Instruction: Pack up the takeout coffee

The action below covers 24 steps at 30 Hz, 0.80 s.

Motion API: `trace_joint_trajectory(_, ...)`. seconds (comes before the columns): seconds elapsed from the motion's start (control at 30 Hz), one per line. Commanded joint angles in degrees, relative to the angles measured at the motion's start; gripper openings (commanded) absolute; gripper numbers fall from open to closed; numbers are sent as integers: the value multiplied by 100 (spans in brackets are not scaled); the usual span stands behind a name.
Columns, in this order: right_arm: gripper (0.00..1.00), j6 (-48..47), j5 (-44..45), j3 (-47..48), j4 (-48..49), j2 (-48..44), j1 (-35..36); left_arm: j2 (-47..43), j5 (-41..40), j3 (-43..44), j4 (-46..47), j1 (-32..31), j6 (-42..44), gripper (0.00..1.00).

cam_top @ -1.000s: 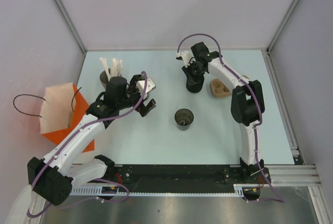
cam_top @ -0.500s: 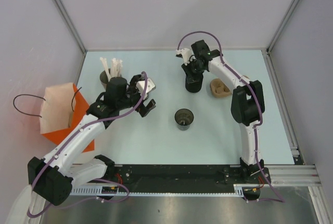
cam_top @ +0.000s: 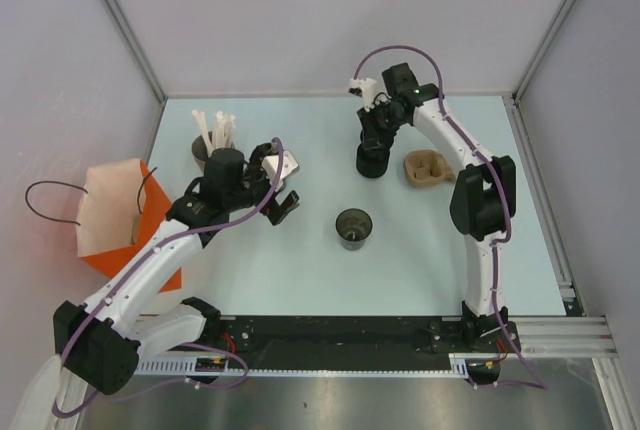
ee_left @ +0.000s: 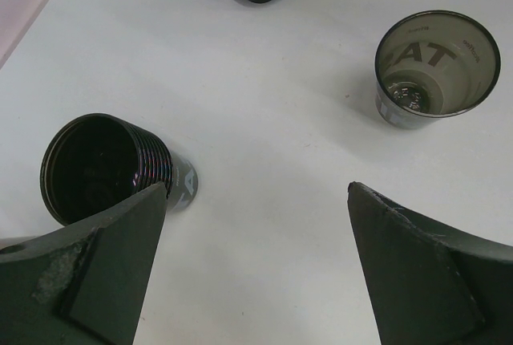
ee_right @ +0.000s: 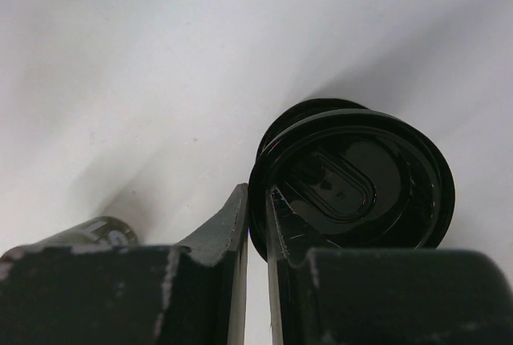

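Stack of black lids: upright at the far side of the surface (cam_top: 300,270), with a brown pulp carrier (cam_top: 424,168) just to its right.
Right hand (ee_right: 256,199): over the lid's edge, fingers nearly together with only a slit between them (whether they touch the rim, cannot tell).
Left hand (ee_left: 256,196): fingers wide apart, holding nothing.
Lidless cup (ee_left: 437,68): upright mid-surface, apart from the lids.

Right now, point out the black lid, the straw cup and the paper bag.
black lid: right wrist, lid top.
straw cup (cam_top: 201,155): top external, cup body.
paper bag (cam_top: 105,212): top external, brown panel.
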Motion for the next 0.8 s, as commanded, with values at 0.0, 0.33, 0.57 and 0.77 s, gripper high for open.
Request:
trace_joint_trajectory(0.0,9,78,-1252,451,-680,-626,-315,-185,214,-25,204,55,-25,100)
trace_joint_trajectory(0.33,12,-371,-2757,302,-1851,-986,-263,-342,337,-8,160,20,430,100)
trace_joint_trajectory(0.57,12,-397,-2767,-278,-1851,-1303,62,-124,-1213,230,519,-734,1827,100)
trace_joint_trajectory(0.77,12,-283,-3074,-375,-1790,-1312,98,140,-1555,-156,1372,-1649,2962,100)
